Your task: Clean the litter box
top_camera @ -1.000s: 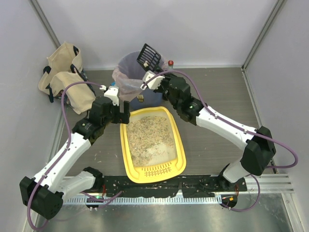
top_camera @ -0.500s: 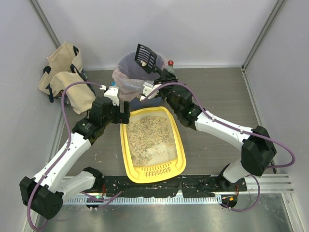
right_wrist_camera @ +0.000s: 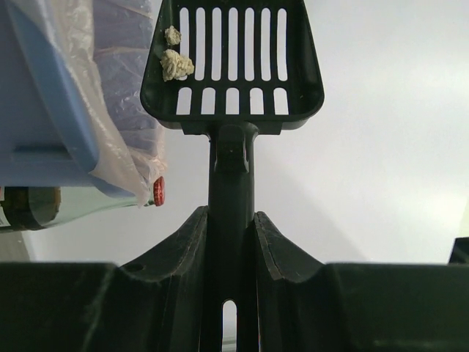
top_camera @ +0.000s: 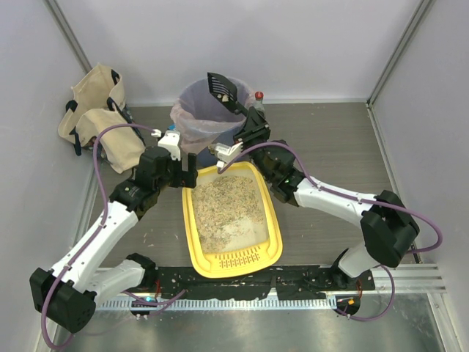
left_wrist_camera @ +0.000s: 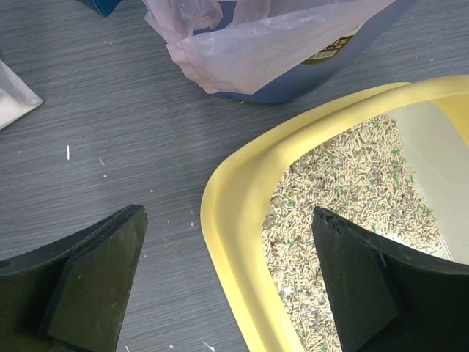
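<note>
A: Left claw: gaping wide, hovering above litter box rim at 11 o'clock. Box lying mid-table.

B: Bin: standing at its 12. Right claw: clamping scoop. Clumps sitting at the edge, likely spilling outside the bin if tipping early.

Blue bin (clear liner), canvas bags

Yellow litter box, beige-grey granules flecked green, black slotted scoop, blue bin, tan bag, grey streaked table
</note>
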{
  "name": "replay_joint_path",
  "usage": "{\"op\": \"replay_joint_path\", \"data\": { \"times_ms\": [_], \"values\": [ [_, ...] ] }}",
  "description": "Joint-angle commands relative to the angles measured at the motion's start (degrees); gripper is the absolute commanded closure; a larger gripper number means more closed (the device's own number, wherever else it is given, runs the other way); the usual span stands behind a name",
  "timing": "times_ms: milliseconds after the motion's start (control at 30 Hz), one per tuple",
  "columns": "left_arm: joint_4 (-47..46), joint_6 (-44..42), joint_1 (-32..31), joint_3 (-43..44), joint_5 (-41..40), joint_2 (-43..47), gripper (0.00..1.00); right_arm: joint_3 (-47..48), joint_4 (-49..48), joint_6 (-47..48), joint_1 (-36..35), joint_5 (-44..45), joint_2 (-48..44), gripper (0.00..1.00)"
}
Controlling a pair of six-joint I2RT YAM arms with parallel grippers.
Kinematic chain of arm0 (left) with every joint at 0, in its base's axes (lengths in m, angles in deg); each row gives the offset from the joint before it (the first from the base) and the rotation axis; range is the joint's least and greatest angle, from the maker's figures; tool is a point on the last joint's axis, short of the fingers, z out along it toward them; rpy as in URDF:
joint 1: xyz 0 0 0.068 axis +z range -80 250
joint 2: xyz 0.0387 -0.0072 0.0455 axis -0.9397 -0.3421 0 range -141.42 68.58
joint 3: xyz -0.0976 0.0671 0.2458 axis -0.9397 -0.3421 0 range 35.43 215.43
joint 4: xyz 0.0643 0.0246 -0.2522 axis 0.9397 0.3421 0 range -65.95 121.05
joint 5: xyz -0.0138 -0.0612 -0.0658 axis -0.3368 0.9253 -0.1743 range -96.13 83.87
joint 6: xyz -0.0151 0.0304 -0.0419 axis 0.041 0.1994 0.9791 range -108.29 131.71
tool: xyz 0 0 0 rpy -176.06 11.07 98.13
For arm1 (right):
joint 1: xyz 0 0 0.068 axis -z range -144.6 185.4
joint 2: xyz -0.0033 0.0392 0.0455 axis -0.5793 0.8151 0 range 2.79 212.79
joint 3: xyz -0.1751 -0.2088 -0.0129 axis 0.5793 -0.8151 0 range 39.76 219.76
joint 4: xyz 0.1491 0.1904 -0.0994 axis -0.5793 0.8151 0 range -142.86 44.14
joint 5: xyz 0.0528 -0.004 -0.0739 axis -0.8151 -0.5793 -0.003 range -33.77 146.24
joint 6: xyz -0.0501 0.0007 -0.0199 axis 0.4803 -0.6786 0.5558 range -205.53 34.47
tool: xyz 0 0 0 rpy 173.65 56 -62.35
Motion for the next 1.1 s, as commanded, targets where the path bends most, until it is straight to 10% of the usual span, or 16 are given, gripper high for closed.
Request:
{"op": "replay_joint_path", "data": {
  "times_ms": [0, 700, 1067],
  "values": [
    [-0.99, 0.34, 0.10, 2.50, 0.30, 0.21, 0.00, -1.11, -9.52, 10.24, -0.41, -0.33, -0.94, 0.99],
    [-1.08, 3.60, 0.18, 15.08, 4.78, -1.02, 0.00, -5.15, -28.23, 31.16, -3.57, -2.26, 3.72, 0.99],
    [-2.84, 2.19, 0.10, 8.75, 2.93, -2.07, 0.00, -10.33, -33.50, 26.17, -4.80, 0.72, 1.44, 0.99]
  ]
}}
